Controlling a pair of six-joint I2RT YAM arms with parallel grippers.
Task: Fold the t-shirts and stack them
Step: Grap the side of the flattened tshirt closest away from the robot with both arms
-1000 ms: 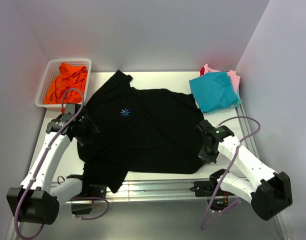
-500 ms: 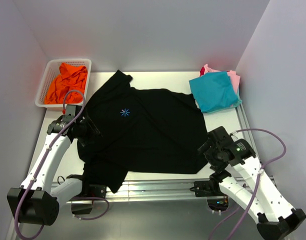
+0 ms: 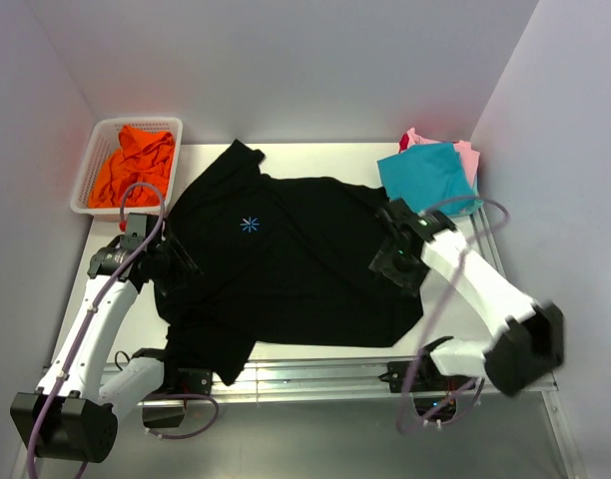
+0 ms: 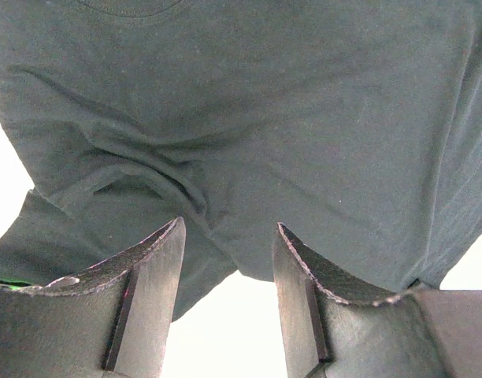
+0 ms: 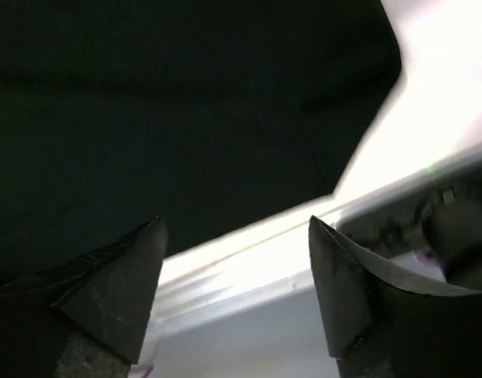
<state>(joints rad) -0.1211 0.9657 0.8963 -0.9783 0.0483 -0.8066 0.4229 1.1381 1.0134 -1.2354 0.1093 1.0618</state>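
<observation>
The left gripper (image 4: 229,228) is released. Its two dark fingers stand apart, with black cloth and some white surface between them, and it holds nothing. It sits at the 9 o'clock edge of the large black t-shirt (image 3: 286,269), whose wrinkled cloth fills the wrist view just past the fingertips.

The right gripper (image 5: 235,223) is also released, jaws wide and empty, over the shirt's 3 o'clock side.

The black t-shirt lies spread across the middle of the table (image 3: 315,158), with its small light-blue starburst logo (image 3: 250,224) facing up. One lower corner reaches the metal rail (image 3: 315,371) at 7 o'clock.

At 10 o'clock, a white mesh basket (image 3: 96,140) holds a crumpled orange t-shirt (image 3: 136,165).

At 2 o'clock, a folded teal t-shirt (image 3: 427,183) lies on a pink t-shirt (image 3: 468,155), with a sliver of red t-shirt (image 3: 404,143) behind. The right arm and its cable pass close to this stack's near corner.
</observation>
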